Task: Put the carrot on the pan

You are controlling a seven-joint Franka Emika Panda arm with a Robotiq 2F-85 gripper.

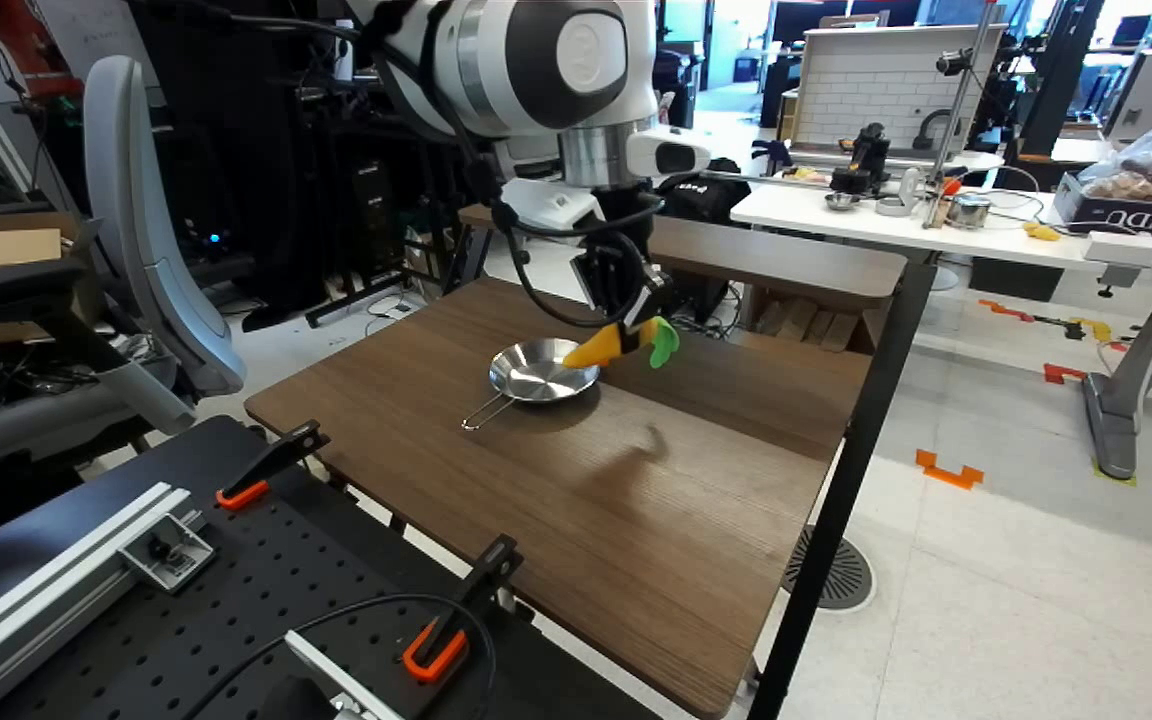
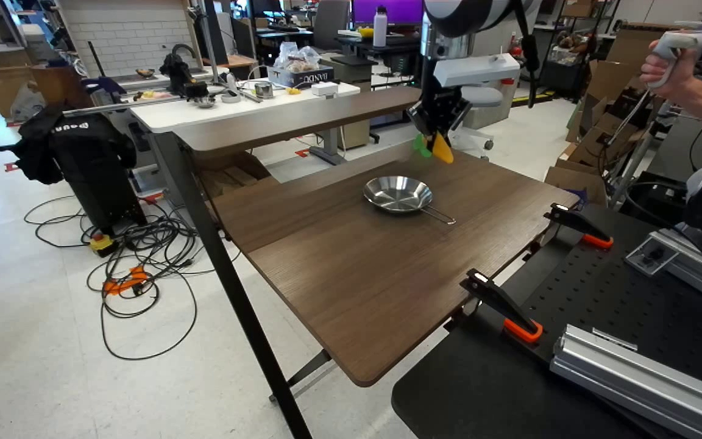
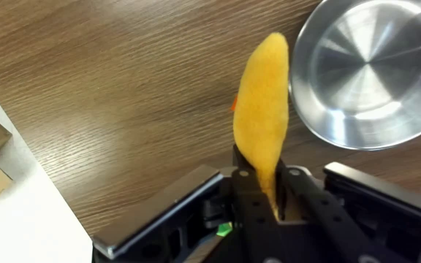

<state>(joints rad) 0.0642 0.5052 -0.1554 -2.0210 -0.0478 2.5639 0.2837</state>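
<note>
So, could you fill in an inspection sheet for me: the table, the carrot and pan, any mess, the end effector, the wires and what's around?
Surface: brown wood-grain table, with two black-and-orange clamps along one edge.
Job's things: carrot held in the air, not yet on the pan, which sits on the table.
Clutter: cardboard boxes beyond the table in an exterior view.
End effector: gripping the carrot.
Cables: black cables tangled on the floor; another cable runs along the robot arm.
Surroundings: white bench, grey chair, and a person's hand holding a white handle.
</note>
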